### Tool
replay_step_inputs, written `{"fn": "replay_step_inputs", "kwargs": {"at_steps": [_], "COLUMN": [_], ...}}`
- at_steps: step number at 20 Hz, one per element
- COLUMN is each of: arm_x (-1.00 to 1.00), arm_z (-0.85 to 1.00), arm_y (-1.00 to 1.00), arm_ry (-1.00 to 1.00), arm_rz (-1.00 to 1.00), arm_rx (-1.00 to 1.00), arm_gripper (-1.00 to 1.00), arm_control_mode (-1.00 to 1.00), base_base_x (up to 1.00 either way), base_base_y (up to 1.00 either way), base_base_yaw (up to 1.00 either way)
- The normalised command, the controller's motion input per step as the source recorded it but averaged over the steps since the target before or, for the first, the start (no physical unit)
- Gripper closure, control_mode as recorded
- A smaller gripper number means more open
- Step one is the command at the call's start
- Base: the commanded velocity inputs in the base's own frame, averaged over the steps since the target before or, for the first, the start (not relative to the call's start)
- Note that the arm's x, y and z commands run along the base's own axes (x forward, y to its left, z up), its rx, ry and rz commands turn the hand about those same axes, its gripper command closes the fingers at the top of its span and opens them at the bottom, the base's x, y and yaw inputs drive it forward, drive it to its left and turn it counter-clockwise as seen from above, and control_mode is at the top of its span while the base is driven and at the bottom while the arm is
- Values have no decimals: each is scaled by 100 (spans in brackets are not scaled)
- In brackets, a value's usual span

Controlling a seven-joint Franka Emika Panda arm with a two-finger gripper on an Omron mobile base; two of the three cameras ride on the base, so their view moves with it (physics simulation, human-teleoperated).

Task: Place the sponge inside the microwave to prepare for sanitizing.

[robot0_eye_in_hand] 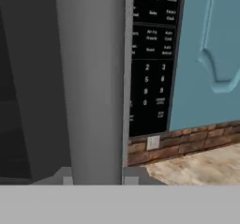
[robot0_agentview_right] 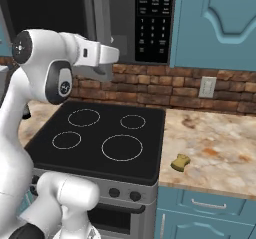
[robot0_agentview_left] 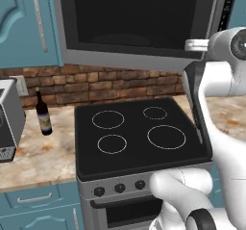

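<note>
Speckled beige counter (robot0_agentview_right: 220, 148) either side of black stove (robot0_agentview_left: 139, 133): sponge (robot0_agentview_right: 180, 162) right near front edge, wine bottle (robot0_agentview_left: 43, 113) and grey appliance (robot0_agentview_left: 8, 121) left.

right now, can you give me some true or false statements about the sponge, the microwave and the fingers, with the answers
1. The sponge lies on the counter to the right of the stove. True.
2. The sponge is held in the fingers. False: it lies alone on the counter, far from the hand.
3. The fingers are closed on the microwave's vertical bar handle. True.
4. A wine bottle stands on the counter left of the stove. True.
5. A pot sits on the front right burner. False: all four burners are bare.
</note>
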Motion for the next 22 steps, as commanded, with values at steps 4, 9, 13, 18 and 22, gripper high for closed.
{"fn": "replay_step_inputs", "kwargs": {"at_steps": [4, 9, 13, 18, 22], "arm_x": [-83, -96, -91, -84, -71], "arm_z": [4, -1, 0, 0, -1], "arm_y": [18, 34, 32, 37, 41], "arm_ry": [3, 0, 0, 0, 0], "arm_rz": [-26, -24, -24, -21, -22], "arm_rx": [-1, -1, 0, 0, 0], "arm_gripper": [100, 100, 100, 100, 100], "arm_control_mode": [-100, -100, -100, -100, -100], "base_base_x": [0, 0, 0, 0, 0], "base_base_y": [0, 0, 0, 0, 0], "base_base_yaw": [0, 0, 0, 0, 0]}}
